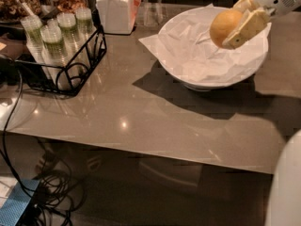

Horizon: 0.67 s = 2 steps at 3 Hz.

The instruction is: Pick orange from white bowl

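Observation:
The orange (224,26) is round and orange-yellow. It sits between the cream-coloured fingers (248,26) of my gripper (233,30), which is shut on it and holds it above the white bowl (188,81). The bowl is wide and shallow, lined with crumpled white paper (188,51), and stands on the grey table at the upper right. My white arm comes in from the top right corner.
A black wire rack (61,62) with several stacks of clear plastic cups stands at the left. A square white lidded jar (116,8) stands at the back. Food dishes sit at the far left. Cables (42,187) lie on the floor below the table's front edge.

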Available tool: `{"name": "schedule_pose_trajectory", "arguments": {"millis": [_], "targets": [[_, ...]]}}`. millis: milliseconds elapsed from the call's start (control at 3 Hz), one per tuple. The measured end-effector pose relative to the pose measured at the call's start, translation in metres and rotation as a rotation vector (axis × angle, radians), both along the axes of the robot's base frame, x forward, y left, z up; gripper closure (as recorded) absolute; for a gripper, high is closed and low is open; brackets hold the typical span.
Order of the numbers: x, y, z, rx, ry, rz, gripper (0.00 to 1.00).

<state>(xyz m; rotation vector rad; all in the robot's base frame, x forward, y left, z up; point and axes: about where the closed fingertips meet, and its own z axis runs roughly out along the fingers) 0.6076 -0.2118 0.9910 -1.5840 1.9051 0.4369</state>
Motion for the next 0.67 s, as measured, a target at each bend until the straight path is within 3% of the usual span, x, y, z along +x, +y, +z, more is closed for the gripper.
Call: {"name": "schedule_pose_trajectory", "arguments": {"millis": [333, 667], "targets": [[-0.0219, -0.0174, -0.0217, 0.098, 0.065, -0.036, 1.00], [-0.0176, -0.0177, -0.0271, 0.102, 0.064, -0.049, 1.00]]}}
